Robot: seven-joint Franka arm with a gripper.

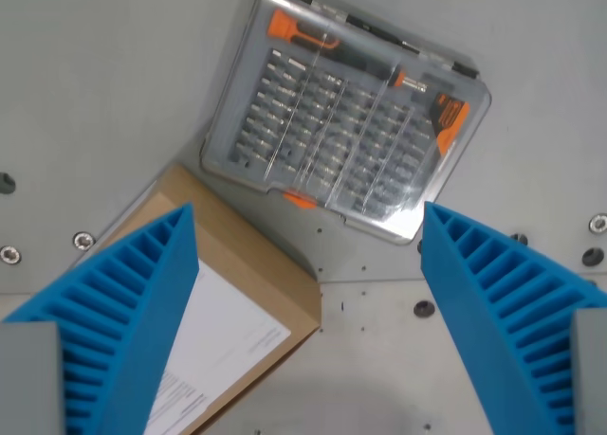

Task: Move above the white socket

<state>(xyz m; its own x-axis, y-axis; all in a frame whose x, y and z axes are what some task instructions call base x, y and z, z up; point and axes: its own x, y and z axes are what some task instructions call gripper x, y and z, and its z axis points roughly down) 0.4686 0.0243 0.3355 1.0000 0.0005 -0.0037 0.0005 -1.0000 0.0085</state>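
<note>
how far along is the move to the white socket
Nothing looks done: no white socket shows in the wrist view. The open gripper holds nothing and hangs over a clear screwdriver bit case and a cardboard box. Left: finding the socket and moving above it.

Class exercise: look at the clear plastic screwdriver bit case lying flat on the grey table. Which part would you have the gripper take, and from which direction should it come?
Probably from straight above, closing across the bit case's shorter width. It lies flat and skewed in the wrist view, so the gripper, fingers wide apart, would need turning to meet its long edges squarely. The cardboard box sits close to its lower-left corner, so grip nearer mid-length.
</note>
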